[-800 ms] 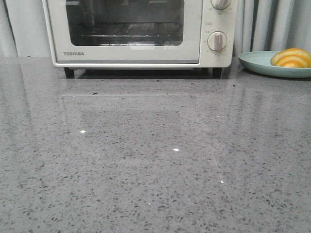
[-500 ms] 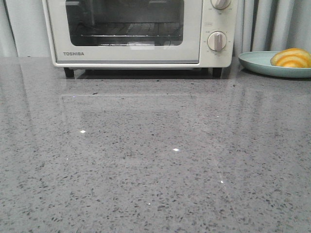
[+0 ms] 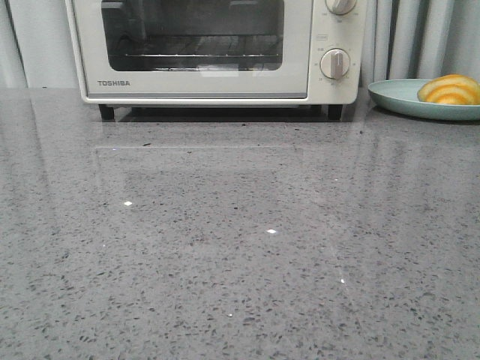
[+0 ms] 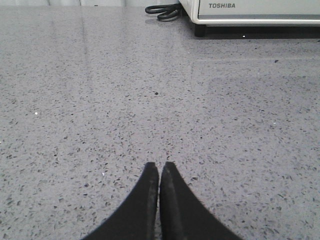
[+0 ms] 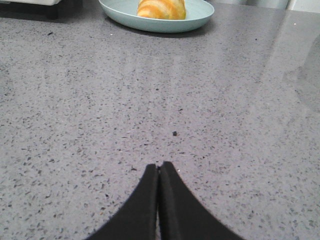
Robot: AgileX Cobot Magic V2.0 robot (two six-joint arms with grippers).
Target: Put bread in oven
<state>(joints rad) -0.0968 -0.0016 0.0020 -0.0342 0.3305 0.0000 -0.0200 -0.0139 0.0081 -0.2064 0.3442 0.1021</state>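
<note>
The bread, a golden-yellow roll with orange-brown stripes, lies on a pale green plate at the far right of the counter; it also shows in the right wrist view. The cream-white Toshiba oven stands at the back with its glass door closed; its lower corner shows in the left wrist view. My left gripper is shut and empty, low over the bare counter, well short of the oven. My right gripper is shut and empty, well short of the plate. Neither gripper shows in the front view.
The grey speckled counter stretches from the oven to the front edge. A black cable lies on the counter beside the oven's left foot. Pale curtains hang behind the plate.
</note>
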